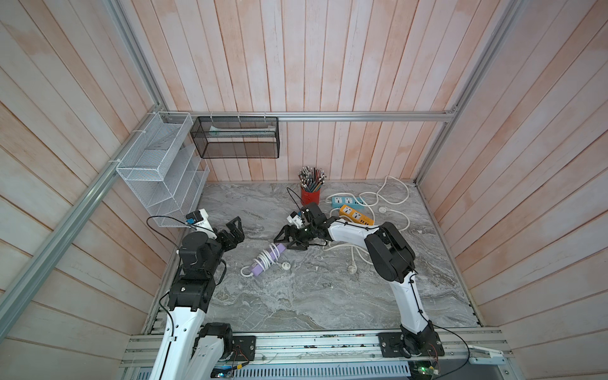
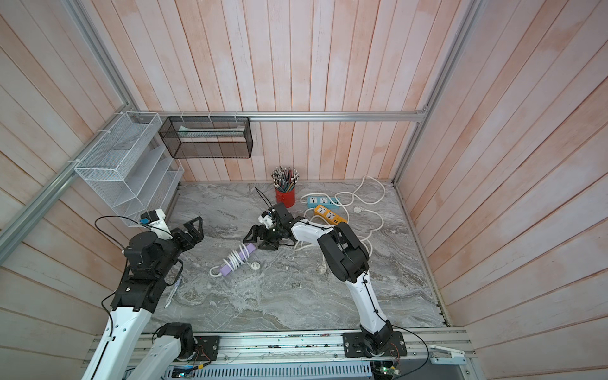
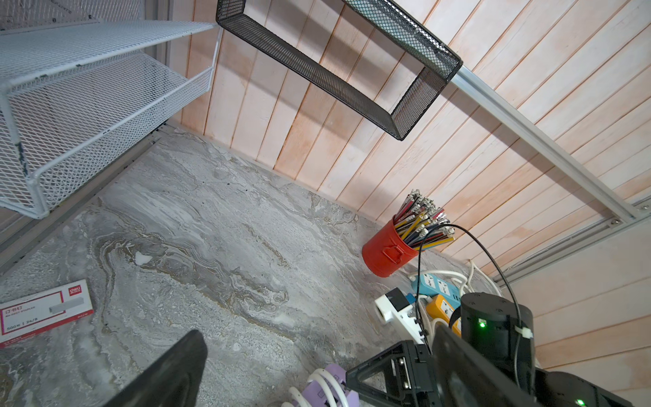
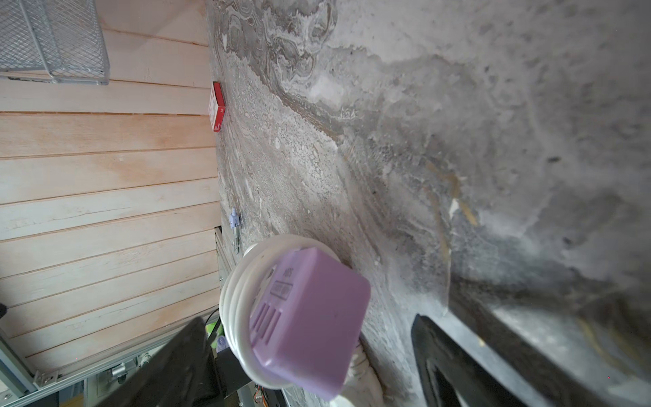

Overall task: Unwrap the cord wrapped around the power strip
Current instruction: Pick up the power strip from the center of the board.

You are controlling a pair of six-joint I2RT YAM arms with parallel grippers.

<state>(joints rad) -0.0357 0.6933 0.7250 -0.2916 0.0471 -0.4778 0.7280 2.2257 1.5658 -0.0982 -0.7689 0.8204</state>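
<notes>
On the left side of the table [image 1: 296, 296], near the white wire rack [image 1: 158, 171], the left tool [image 1: 235, 227] hangs above the bare surface with its jaws spread wide and nothing between them. It seems parked there, ready to take the cord once the other arm has a hold. Just to its right, near the middle of the table, lies the purple power strip [image 1: 256, 269]. It is set on a slant, with the white cord [image 1: 267, 257] wound around its middle in several tight turns. The round plug [image 1: 285, 265] lies loose beside it, which probably makes the plug the natural place to start unwinding. At the strip's far end the right tool [image 1: 285, 241] is down near the table with its jaws open on either side of that end. The right wrist view shows the purple end between the fingers, not visibly pinched, so I judge it is placed to clamp and steady the strip. Farther right, a red cup of pencils [image 1: 310, 195], a blue strip [image 1: 345, 201] and an orange strip [image 1: 357, 215] sit well apart from the work, their cords already spread out.
</notes>
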